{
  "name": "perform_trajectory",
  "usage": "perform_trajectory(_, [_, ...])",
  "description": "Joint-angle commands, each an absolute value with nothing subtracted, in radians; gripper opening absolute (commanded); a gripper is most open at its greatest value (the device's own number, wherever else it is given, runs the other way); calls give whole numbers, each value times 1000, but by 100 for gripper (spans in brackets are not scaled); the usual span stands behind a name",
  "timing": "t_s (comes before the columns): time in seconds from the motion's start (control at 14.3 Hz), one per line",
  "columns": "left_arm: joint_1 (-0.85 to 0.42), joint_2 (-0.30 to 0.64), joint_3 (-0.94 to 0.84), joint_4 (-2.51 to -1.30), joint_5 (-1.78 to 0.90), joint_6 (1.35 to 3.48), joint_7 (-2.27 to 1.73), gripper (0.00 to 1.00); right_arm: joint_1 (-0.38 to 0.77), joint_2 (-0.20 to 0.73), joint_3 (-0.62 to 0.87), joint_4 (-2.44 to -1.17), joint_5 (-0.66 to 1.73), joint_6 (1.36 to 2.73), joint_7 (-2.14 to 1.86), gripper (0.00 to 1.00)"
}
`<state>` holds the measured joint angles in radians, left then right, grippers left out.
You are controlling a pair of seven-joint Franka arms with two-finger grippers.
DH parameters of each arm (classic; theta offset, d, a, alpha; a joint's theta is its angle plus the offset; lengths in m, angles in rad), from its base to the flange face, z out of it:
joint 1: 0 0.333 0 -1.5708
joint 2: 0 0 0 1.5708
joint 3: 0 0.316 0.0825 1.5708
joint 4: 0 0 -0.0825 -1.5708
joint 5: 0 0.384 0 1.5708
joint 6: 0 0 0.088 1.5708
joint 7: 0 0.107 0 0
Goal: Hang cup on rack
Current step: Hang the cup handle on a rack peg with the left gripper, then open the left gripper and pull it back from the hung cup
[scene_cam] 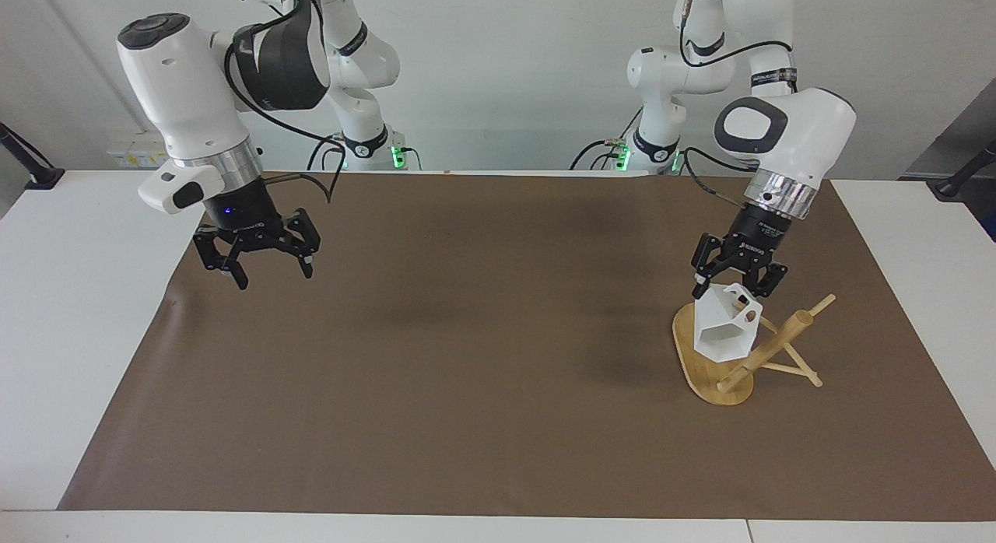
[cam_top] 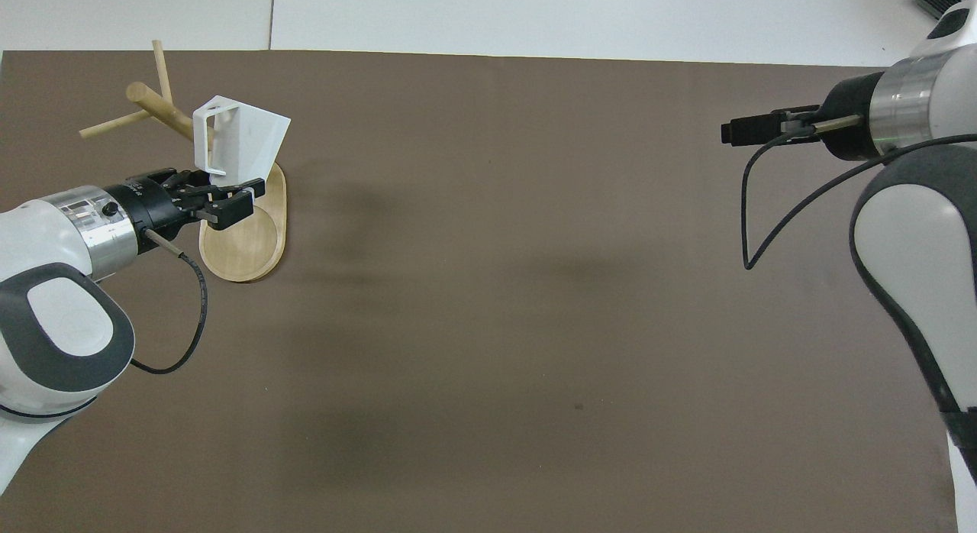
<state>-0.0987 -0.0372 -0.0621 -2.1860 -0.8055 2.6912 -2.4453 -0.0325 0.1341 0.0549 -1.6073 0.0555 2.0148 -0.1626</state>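
Cup (scene_cam: 729, 334) is over the rack (scene_cam: 751, 355), w/ the left pincer gripping it.

Surface (scene_cam: 70, 239): white, covered for most of its width by a brown mat (scene_cam: 482, 356).

Right arm (scene_cam: 194, 99): moves, raised, toward the mat edge at its own end of the surface. Right pincer (scene_cam: 264, 267) points down, fingers spread wide, nothing between them. In overhead view only its side profile shows (cam_top: 752, 128).

Left arm (scene_cam: 778, 138): reaches down over the rack. Left pincer (scene_cam: 738, 282) holds the cup, w/ its fingers apart on either side of it. Overhead view shows the same pincer (cam_top: 221, 201) over the rack base, fingers parted.

Rack: oval bamboo base flat on the mat toward the left arm's end; post leans steeply, thin pegs crossing near its upper part. Overhead view: base (cam_top: 244, 243) nearer the robots than the post tip.

Cup: white, faceted, tilted, open mouth turned away from the robots, pierced handle uppermost. It is held over the base. In overhead view the cup (cam_top: 252, 140) lies just above the base, handle toward the post.
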Motion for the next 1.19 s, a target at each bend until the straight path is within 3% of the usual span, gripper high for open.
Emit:
perform_trajectory(0.0, [-100, -34, -60, -2191, -792, 2714, -2494, 0, -35, 109, 46, -1631, 14, 1997, -166, 100])
perform_trajectory(0.49, [-98, -21, -58, -2192, -792, 2752, -2556, 0, -35, 104, 25, -1612, -11, 1878, -166, 100])
perform_trajectory(0.56, [-98, -21, -58, -2191, -792, 2752, -2545, 10, -35, 104, 23, -1609, -9, 1859, -166, 100])
perform_trajectory(0.63, [-97, -21, -58, -2187, -792, 2750, -2542, 45, -35, 101, 18, -1608, -9, 1842, -166, 100])
perform_trajectory(0.7, [-94, -20, -58, -2186, -792, 2750, -2545, 96, -35, 94, 17, -1608, -11, 1827, -166, 100])
perform_trajectory(0.77, [-91, -14, -58, -2178, -792, 2744, -2545, 100, -35, 91, 17, -1608, -11, 1813, -166, 100])
perform_trajectory(1.12, [-87, -28, -48, -2160, -770, 2653, -2540, 100, -35, 87, 15, -1563, -25, 1729, -166, 100])
